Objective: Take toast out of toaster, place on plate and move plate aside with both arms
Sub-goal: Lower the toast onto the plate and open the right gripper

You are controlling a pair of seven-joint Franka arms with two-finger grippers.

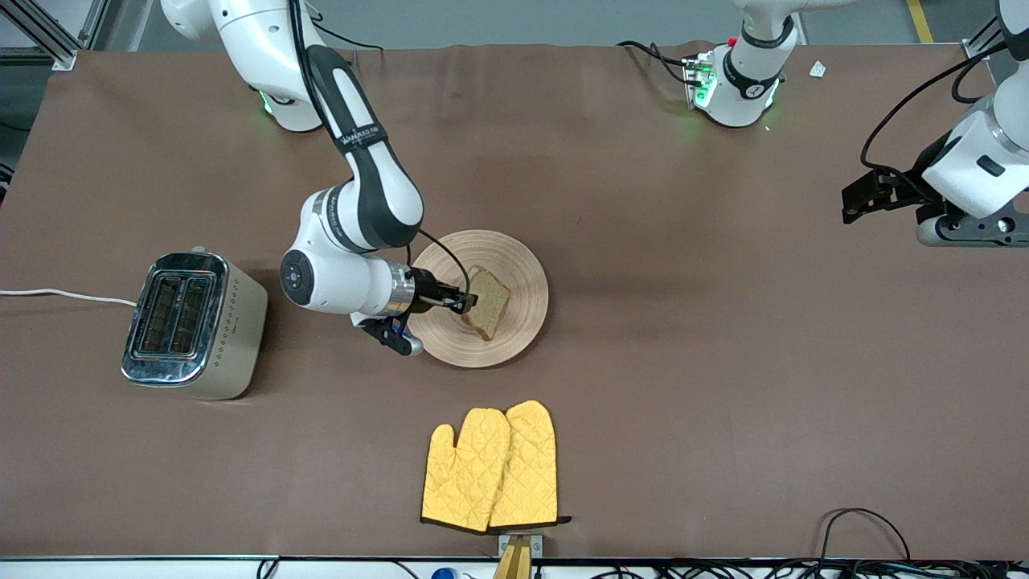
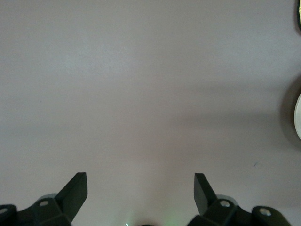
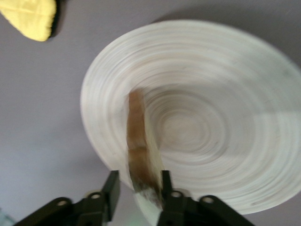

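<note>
We've got the toast (image 1: 487, 303) tilted on edge over the plate (image 1: 526, 277), right pincer (image 1: 469, 303) parted with one finger touching it, left pincer (image 2: 140, 193) wide apart, waiting well away from the plate.

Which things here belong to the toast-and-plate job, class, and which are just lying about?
Belong to the job:
toast
plate
toaster
right gripper
left gripper

Lying about:
yellow oven mitts

Robot lab (bolted arms (image 1: 354, 201), cloth-covered table (image 1: 723, 362))
</note>
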